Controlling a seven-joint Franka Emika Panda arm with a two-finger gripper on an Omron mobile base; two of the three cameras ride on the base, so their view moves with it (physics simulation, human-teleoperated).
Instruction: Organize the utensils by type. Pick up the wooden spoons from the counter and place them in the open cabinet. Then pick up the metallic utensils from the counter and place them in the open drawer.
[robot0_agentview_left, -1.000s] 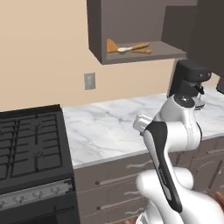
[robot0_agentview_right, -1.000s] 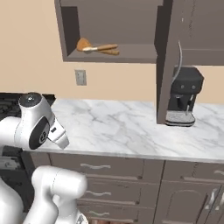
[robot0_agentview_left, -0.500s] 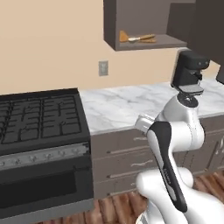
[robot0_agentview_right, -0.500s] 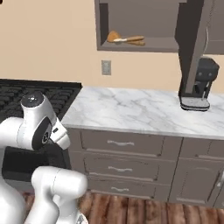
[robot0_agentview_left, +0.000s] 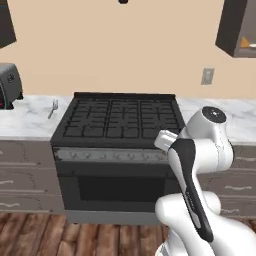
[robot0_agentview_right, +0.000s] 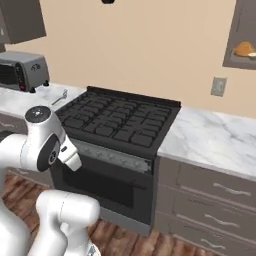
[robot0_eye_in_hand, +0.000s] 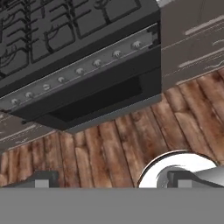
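A thin silvery metallic utensil (robot0_agentview_left: 52, 108) (robot0_agentview_right: 60, 97) lies on the white marble counter (robot0_agentview_left: 26, 119) (robot0_agentview_right: 207, 137), just left of the stove. At the far upper right, the open cabinet (robot0_agentview_left: 235, 31) (robot0_agentview_right: 244, 59) holds an orange-brown wooden spoon (robot0_agentview_left: 247, 44) (robot0_agentview_right: 244, 49). My gripper (robot0_eye_in_hand: 109, 181) is open and empty. It points down at the oven front (robot0_eye_in_hand: 89, 97) and the wooden floor (robot0_eye_in_hand: 109, 140). The open drawer is out of view.
A black gas stove (robot0_agentview_left: 120, 117) (robot0_agentview_right: 120, 117) stands in the middle. A toaster oven (robot0_agentview_left: 10, 85) (robot0_agentview_right: 22, 70) sits on the counter at the left. Shut grey-brown drawers (robot0_agentview_right: 215, 190) run under the right counter. A wall outlet (robot0_agentview_left: 207, 76) (robot0_agentview_right: 218, 86) is above it.
The base has moved left, so both base views have shifted. The stove is now central, the cabinet has slid to the right edge, and the coffee machine has left view. The gripper stays open.
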